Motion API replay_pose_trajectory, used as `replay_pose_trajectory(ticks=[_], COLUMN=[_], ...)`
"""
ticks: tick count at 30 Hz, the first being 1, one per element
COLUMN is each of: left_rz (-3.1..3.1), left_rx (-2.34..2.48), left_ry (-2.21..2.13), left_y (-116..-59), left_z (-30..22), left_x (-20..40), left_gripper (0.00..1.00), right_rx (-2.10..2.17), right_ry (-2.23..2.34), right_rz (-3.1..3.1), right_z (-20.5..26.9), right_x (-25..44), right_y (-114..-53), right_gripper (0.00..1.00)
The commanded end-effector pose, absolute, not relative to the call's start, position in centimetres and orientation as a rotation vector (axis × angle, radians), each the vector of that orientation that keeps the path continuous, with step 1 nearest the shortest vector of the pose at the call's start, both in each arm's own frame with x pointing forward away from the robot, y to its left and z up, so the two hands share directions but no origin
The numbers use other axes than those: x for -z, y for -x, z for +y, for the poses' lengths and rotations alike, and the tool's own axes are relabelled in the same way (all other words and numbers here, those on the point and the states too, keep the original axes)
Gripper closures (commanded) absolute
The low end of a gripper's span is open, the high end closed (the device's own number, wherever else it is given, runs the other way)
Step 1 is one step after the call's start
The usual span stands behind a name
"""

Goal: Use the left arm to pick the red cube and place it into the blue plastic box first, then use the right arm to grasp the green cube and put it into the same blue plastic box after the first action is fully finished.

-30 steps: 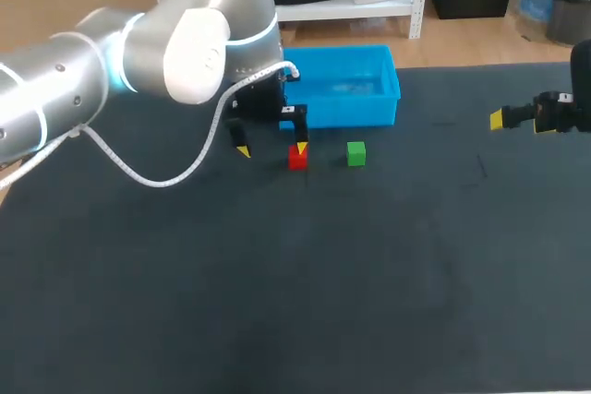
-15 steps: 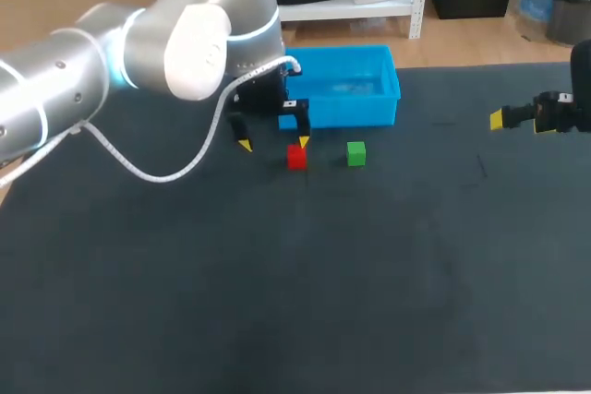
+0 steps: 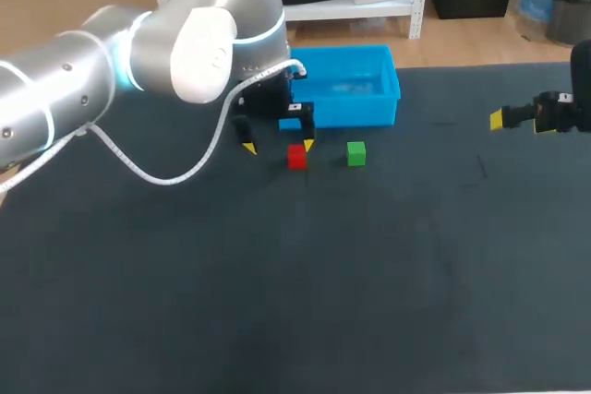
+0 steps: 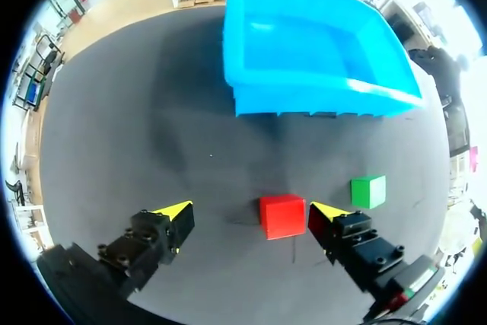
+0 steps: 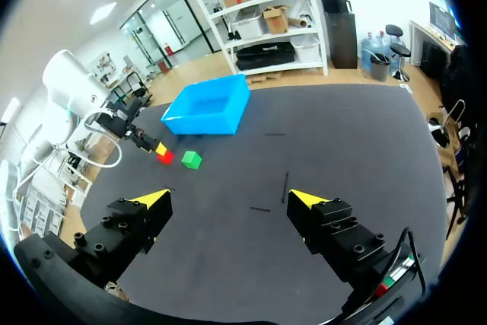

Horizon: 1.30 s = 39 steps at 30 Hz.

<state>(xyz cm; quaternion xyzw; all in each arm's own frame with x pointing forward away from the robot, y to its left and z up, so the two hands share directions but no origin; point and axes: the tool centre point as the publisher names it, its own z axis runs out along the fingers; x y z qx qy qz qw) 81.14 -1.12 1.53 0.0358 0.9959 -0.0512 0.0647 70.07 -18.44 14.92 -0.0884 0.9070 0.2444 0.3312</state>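
Red cube (image 4: 282, 215): on worktop (image 4: 137, 127), between wide-open fingers of left tool (image 4: 253, 213), ungripped. Green cube (image 4: 368, 191) beside it; blue plastic box (image 4: 304, 102) ahead. Right tool (image 5: 230, 199): open, empty.

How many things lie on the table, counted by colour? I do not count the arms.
Red: 1, the red cube
Green: 1, the green cube
Blue: 1, the blue plastic box
Total: 3
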Motion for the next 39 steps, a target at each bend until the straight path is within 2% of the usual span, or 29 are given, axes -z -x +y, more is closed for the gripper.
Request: replay_pose_trajectory(ticks=[1,34,39], left_rz=[3.014,3.030,3.029], left_rx=[0.146,0.115,0.100], left_ry=[-0.118,-0.124,-0.120], left_y=[-81.7,-81.6,-81.6], left_z=[-1.8,-3.5,-3.5], left_x=[-1.4,0.5,0.6], left_gripper=[0.00,0.00,0.07], right_rx=[-0.640,-0.640,-0.640], right_ry=[0.233,0.233,0.233], right_rz=[2.372,2.372,2.372], right_z=[-18.5,-18.5,-18.5], right_x=[-14.9,-14.9,-14.9], right_y=[-70.1,-70.1,-70.1], right_gripper=[0.00,0.00,0.00])
